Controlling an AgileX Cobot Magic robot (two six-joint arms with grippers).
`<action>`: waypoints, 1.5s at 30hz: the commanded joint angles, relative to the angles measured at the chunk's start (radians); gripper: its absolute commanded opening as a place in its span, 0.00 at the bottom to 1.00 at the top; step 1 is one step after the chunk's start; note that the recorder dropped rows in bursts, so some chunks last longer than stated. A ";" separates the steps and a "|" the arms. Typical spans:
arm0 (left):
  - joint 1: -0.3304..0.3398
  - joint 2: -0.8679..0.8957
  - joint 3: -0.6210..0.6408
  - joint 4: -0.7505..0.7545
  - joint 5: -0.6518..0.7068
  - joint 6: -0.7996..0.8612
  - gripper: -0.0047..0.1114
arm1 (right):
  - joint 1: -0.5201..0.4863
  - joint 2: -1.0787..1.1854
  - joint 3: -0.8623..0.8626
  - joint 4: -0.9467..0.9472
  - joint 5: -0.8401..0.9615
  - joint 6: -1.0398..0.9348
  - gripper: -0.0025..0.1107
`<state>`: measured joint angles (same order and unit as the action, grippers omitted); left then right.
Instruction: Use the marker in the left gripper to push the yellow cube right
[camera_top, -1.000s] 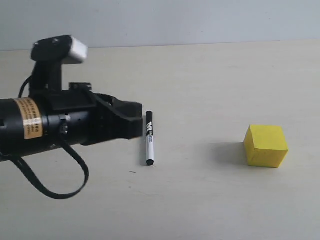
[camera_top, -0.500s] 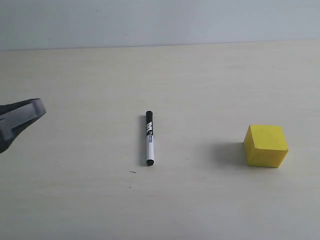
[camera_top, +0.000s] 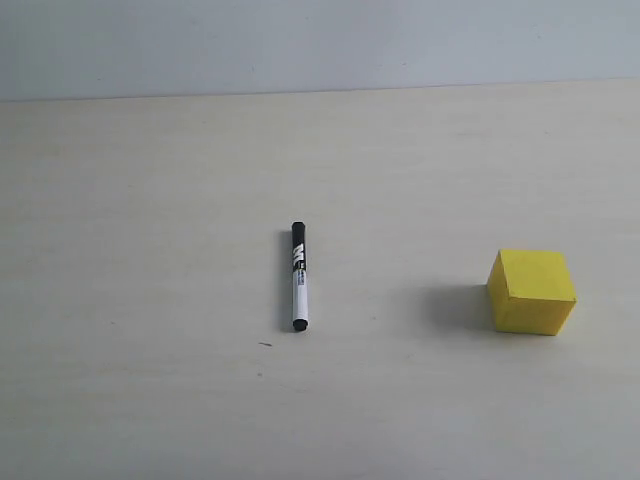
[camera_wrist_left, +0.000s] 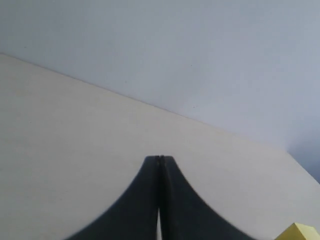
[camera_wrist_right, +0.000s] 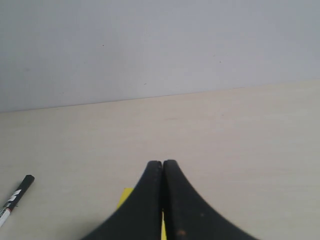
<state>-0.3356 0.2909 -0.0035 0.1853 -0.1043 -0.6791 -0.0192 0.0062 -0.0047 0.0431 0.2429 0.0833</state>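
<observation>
Left gripper (camera_wrist_left: 160, 158) is pinched fully closed with nothing in it, right gripper (camera_wrist_right: 162, 162) same deal. Meanwhile the marker (camera_top: 298, 277) lies flat on the table (camera_top: 140, 180), well apart from the yellow cube (camera_top: 532, 292) to its right.

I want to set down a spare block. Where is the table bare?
Bare: the wide stretch of table left of the marker, the gap between marker and yellow cube, and the far band up to the wall. Nothing is crowded; only the margin right of the cube is narrow in the exterior view.
</observation>
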 joint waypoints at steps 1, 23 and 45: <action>0.005 -0.011 0.003 0.010 0.021 0.021 0.04 | -0.005 -0.006 0.005 -0.004 -0.004 -0.003 0.02; 0.075 -0.291 0.003 0.039 0.403 0.258 0.04 | -0.005 -0.006 0.005 0.004 -0.004 -0.003 0.02; 0.139 -0.291 0.003 -0.255 0.319 0.467 0.04 | -0.005 -0.006 0.005 0.004 -0.004 -0.003 0.02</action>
<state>-0.1984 0.0063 0.0024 -0.0513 0.2337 -0.2185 -0.0192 0.0062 -0.0047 0.0468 0.2429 0.0833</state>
